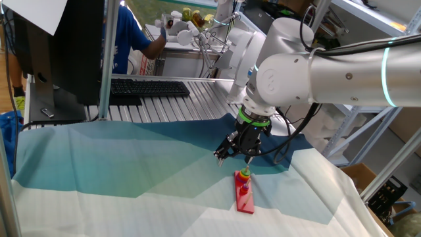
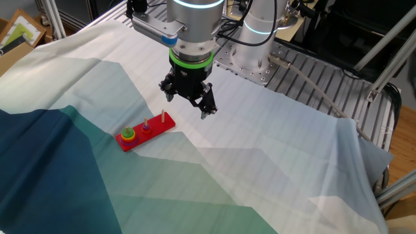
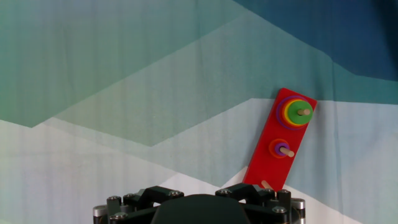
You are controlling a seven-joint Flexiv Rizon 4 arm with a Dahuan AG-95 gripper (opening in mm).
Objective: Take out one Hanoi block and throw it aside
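Observation:
The Hanoi block (image 3: 295, 111) is a small green ring on top of a stack of yellow, orange and purple rings. The stack sits on the end peg of the long red base (image 3: 267, 165). The block also shows in one fixed view (image 1: 245, 172) and in the other fixed view (image 2: 129, 133). The middle peg holds a small purple and orange ring (image 3: 280, 148), and the third peg (image 3: 266, 184) is bare. My gripper (image 2: 188, 104) hovers above the cloth beside the bare-peg end of the base (image 2: 156, 125). It is open and empty. Its fingers show at the bottom edge of the hand view.
A blue-green patterned cloth (image 2: 260, 182) covers the table. A black keyboard (image 1: 148, 87) and a monitor (image 1: 59, 46) stand at the far side, with a person in blue (image 1: 135, 33) behind them. Metal slats (image 2: 318, 84) and a frame post (image 2: 383, 78) border the cloth.

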